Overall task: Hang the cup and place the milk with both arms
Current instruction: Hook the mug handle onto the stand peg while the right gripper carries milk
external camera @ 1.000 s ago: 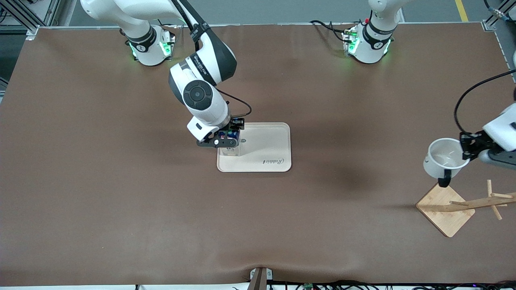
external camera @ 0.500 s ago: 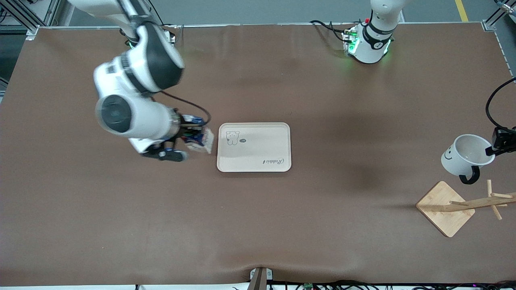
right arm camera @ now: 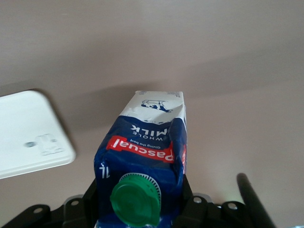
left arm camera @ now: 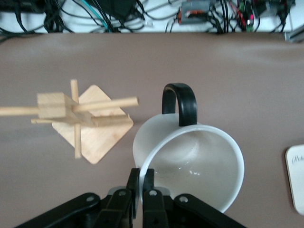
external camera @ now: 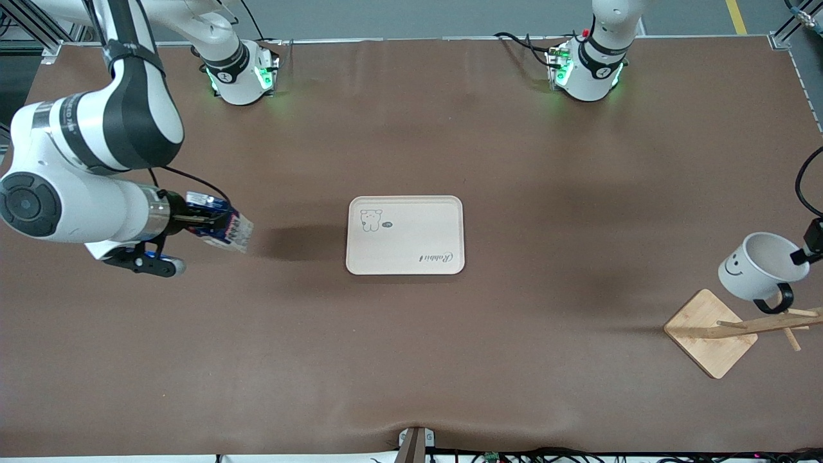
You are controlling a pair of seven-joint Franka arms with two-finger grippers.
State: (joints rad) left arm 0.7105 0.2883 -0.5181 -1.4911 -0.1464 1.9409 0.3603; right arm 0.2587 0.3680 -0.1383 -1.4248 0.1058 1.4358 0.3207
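The white cup [external camera: 762,267] with a smiley face and black handle [external camera: 776,299] hangs tilted in the air over the wooden rack [external camera: 746,326] at the left arm's end of the table. My left gripper [left arm camera: 141,178] is shut on the cup's rim [left arm camera: 190,164]; the handle sits close above a peg. The dark blue milk [external camera: 222,226] with a green cap [right arm camera: 135,199] is held nearly upright in my right gripper [external camera: 193,222], which is shut on it over bare table at the right arm's end, away from the tray [external camera: 405,235].
The beige tray with a bear print lies at the table's middle. The wooden rack has a square base [left arm camera: 92,128] and several pegs [left arm camera: 107,104]. Cables run along the table edge nearest the front camera.
My right arm has swung away from the tray toward its own end of the table, carrying the milk. My left gripper has moved the cup sideways toward the rack's pegs.
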